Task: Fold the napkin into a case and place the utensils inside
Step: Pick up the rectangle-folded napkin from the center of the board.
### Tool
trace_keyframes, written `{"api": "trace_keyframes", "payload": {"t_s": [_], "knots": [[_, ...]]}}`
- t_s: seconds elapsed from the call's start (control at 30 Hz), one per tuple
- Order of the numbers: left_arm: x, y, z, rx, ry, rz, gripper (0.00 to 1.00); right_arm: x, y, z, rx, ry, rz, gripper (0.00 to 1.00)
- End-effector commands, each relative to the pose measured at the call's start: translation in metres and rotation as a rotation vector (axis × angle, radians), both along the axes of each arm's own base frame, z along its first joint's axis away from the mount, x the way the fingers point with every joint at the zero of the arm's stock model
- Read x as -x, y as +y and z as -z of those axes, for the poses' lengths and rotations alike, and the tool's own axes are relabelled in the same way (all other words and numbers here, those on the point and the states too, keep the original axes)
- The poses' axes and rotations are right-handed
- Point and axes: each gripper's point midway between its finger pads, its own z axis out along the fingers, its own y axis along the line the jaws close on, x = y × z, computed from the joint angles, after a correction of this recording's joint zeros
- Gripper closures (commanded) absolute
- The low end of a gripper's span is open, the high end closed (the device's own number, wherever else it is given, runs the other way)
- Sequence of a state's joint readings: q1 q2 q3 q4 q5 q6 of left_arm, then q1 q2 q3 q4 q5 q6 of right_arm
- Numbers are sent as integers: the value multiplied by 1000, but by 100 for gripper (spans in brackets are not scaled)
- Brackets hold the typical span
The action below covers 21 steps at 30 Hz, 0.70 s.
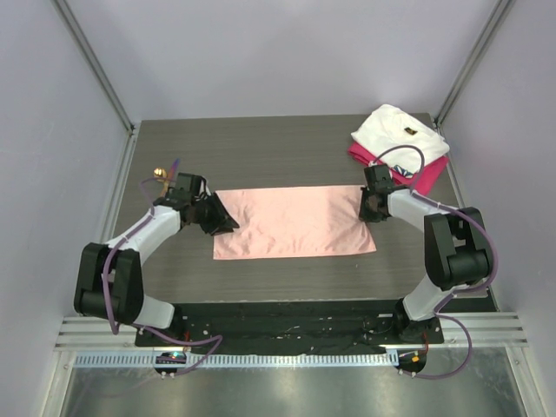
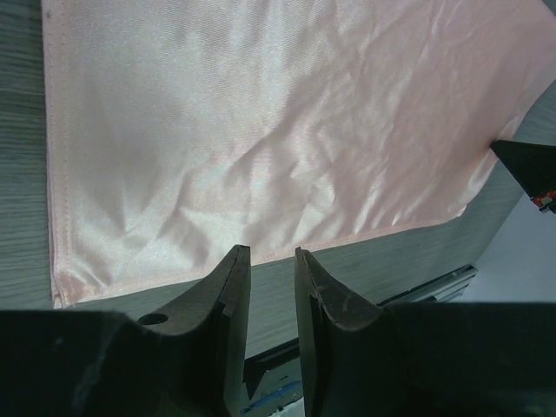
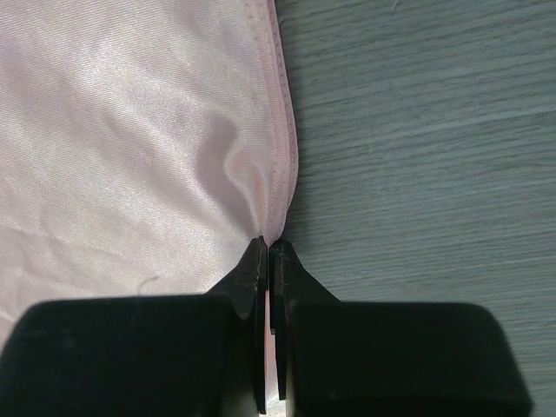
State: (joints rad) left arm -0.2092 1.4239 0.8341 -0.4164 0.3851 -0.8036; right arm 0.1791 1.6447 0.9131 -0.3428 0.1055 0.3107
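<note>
The salmon-pink napkin (image 1: 294, 221) lies flat in the middle of the table, folded into a wide rectangle. My right gripper (image 1: 368, 211) is shut on the napkin's right edge; the right wrist view shows the hem (image 3: 280, 187) pinched between the closed fingertips (image 3: 268, 246). My left gripper (image 1: 228, 222) sits at the napkin's left edge, open and empty; in the left wrist view its fingers (image 2: 234, 278) stand apart above the cloth (image 2: 261, 130). The utensils (image 1: 162, 176), a gold bowl and a purple handle, lie at the far left behind the left arm.
A folded white cloth (image 1: 398, 132) lies on a folded magenta cloth (image 1: 424, 172) at the back right corner. The dark wood-grain table (image 1: 287, 143) is walled on three sides. The arm bases stand on a black plate at the near edge (image 1: 295, 326).
</note>
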Motion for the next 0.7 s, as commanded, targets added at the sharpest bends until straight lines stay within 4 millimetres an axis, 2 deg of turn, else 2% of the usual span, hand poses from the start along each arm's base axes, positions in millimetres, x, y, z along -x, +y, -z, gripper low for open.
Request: {"api": "trace_keyframes", "payload": {"t_s": [0.0,0.17,0.33,0.43,0.67], "knots": [[-10,-1,-1,-15,-14,9,70,3,-23,-26,101,-12,63,99],[-26,-1,9,-32,-5,-30,74,-1,-41,-69,188,-80,114,99],[-40,-10,16,-44,10,-15,78,-4,-49,-91,236,-109,112,99],[-36,-18,27,-56,32,4,81,-5,-54,-99,259,-116,118,99],[-12,-40,61,-67,85,46,83,-10,-39,-111,239,-145,69,99]]}}
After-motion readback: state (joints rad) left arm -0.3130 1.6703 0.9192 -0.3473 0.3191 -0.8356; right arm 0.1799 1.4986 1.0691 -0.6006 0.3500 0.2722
